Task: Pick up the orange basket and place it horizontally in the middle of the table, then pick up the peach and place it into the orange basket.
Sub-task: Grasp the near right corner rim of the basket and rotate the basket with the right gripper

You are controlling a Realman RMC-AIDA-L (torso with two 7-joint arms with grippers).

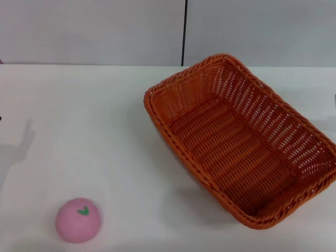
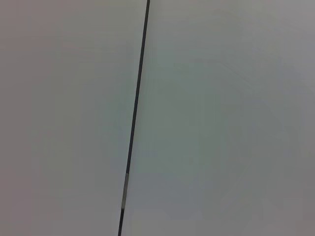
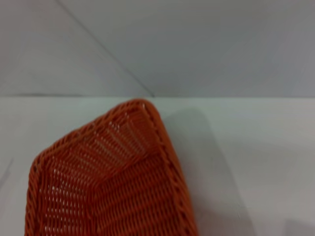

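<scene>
Fingers: none in view for either gripper, so can't tell if they're apart or together. The right wrist view looks down over 1 corner of the orange basket [image 3: 113, 182], so the right arm is prob. near that end; the left wrist view shows only a grey wall w/ a dark seam.

Landmark = the orange basket [image 1: 239, 144]. It sits skewed on the table [image 1: 79, 115], empty, open side up, not yet squared to the table's edge. The peach [image 1: 79, 219] lies well apart from the basket, toward the robot's left and nearer the robot.

Handling (my read): basket looks light, stiff, woven w/ a braided rim; pinch the rim mid-way along a long side. Peach looks soft and round, may roll; close across its middle, gently.

Count: 1 basket, 1 peach.
</scene>
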